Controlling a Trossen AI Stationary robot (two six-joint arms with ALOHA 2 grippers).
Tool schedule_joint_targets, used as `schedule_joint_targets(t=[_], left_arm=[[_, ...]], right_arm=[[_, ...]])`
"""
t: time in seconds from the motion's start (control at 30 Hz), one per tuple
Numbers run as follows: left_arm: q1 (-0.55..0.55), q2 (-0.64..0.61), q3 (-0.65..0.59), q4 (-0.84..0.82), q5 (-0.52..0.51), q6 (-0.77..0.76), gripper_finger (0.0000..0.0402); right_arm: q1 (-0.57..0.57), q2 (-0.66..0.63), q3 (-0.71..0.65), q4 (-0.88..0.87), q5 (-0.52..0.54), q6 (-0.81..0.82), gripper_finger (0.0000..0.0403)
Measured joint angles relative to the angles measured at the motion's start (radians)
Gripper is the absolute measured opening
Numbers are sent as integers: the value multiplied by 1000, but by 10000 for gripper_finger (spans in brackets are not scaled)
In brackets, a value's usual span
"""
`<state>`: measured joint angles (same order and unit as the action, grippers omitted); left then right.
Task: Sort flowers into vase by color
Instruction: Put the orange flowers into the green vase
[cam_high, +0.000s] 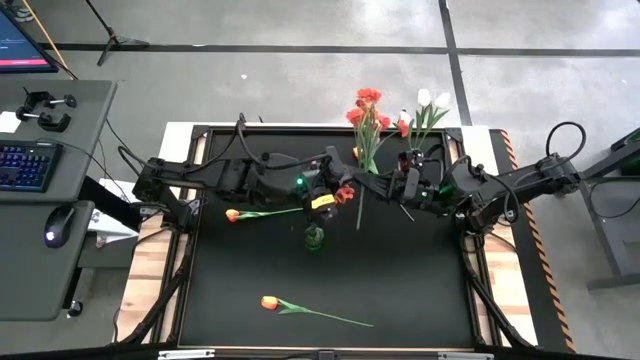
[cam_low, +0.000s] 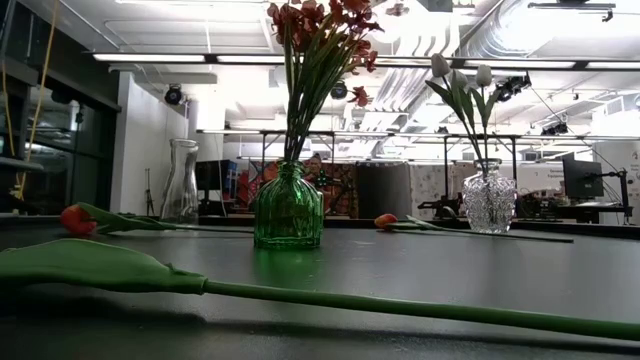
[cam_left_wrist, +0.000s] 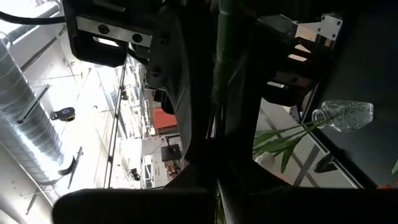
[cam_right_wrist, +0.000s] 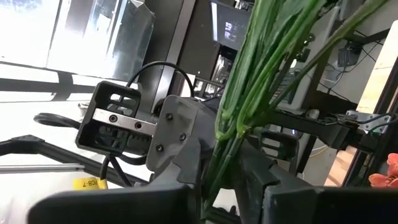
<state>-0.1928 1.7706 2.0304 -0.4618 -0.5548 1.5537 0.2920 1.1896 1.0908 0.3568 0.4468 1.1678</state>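
Observation:
A bunch of bushy red-orange flowers stands upright over the table's middle, blossoms up. My left gripper comes from the left and my right gripper from the right. Both are shut on its green stems, facing each other. The stems' lower ends hang beside the small green vase. In the low view another red bunch's stems run down to that vase's neck, and neither arm shows there. White tulips stand in a cut-glass vase. Orange tulips lie flat on the table. My left gripper pinches the bunch's stems between its two fingers, level from the table's left and across the stems. The bunch stays upright in the hold. My right gripper pinches the same bundle of stems between its two fingers, level from the table's right and across them, close to the left gripper's fingers. The stems rise past the fingers toward the blossoms.
An empty clear vase stands at the far left. One orange tulip's long stem lies across the near table, and another tulip head lies farther back. A desk with keyboard and mouse stands beyond the table's left edge.

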Motion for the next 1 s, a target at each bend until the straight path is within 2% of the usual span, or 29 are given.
schedule_joint_targets(t=[0.23, 0.43, 0.77, 0.87, 1.0], left_arm=[[2, 0, 0, -1, -47, -56, 1], [18, -28, -1, -78, -90, -203, 6], [68, -66, -2, -259, -160, -395, 98], [101, -101, -2, -361, -164, -542, 123], [179, -166, -1, -542, 6, -915, 139]], right_arm=[[0, -6, 0, -4, -3, -21, 37], [2, -37, -2, -47, 16, -84, 32], [-14, -87, 1, -53, 25, -169, 9], [-19, -112, 1, -82, 32, -224, 3], [-18, -156, 1, -174, 45, -279, 5]])
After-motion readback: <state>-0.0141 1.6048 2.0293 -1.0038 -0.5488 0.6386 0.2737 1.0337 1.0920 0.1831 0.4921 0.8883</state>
